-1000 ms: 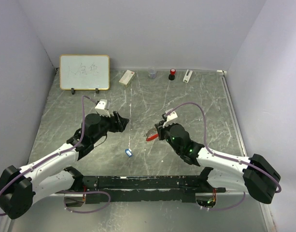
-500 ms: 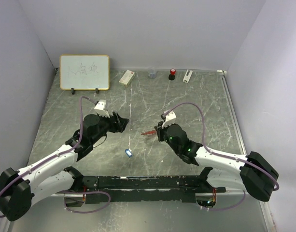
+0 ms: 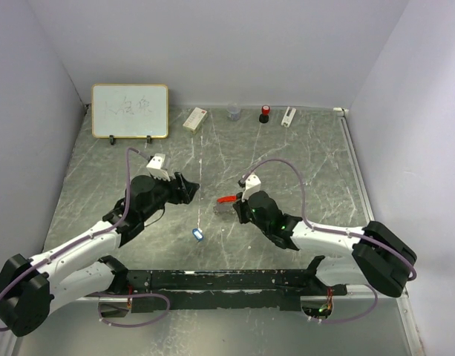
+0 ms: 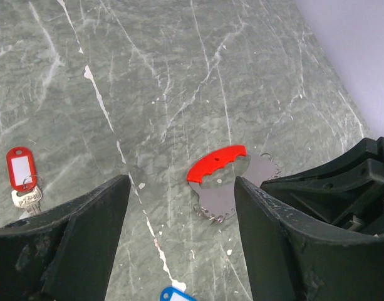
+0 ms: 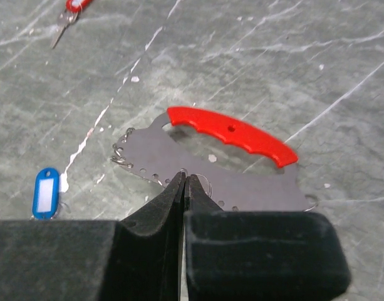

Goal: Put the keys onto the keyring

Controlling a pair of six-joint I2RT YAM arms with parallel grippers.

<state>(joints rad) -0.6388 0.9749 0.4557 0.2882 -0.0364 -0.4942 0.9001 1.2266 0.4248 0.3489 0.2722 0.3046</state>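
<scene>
1. We see the right tool (image 5: pixel 184 181) fully closed. Its two black fingertips are pressed together on the near edge of the keyring (image 5: pixel 229 135), a flat grey metal plate with small wire rings along its rim and a curved, ridged, bright red grip.
2. The keyring sits near the middle of the tabletop (image 3: pixel 316 156), a grey-green marbled stone slab. We cannot tell whether the plate rests on the stone or is lifted just off it.
3. In the left wrist view, the right tool's black body crowds the right end of the plate, while the red grip and the ring cluster are in plain sight.
4. The left tool (image 3: pixel 187 188) stands wide open with nothing between its black fingers (image 4: pixel 85 232). It is held above the stone to the left of the keyring and points at it, so the keyring shows in the gap between the fingers.
5. The blue key (image 3: pixel 197 234), a tiny silver key with an oblong blue plastic head, lies on the stone nearer the arm bases. It is between the two arms and apart from the keyring.
6. The red key (image 4: pixel 20 174), a similar silver key with a red head, lies outside the left-hand finger in the left wrist view, apart from the keyring. We cannot make it out in the top view.
7. Along the far wall stand a wood-framed whiteboard (image 3: pixel 130 110), a small white box with a red end (image 3: pixel 194 119), a small grey cup (image 3: pixel 234 113), a red-and-black cylinder (image 3: pixel 264 113) and a small white oblong block (image 3: pixel 288 116). All are well apart from both tools.
</scene>
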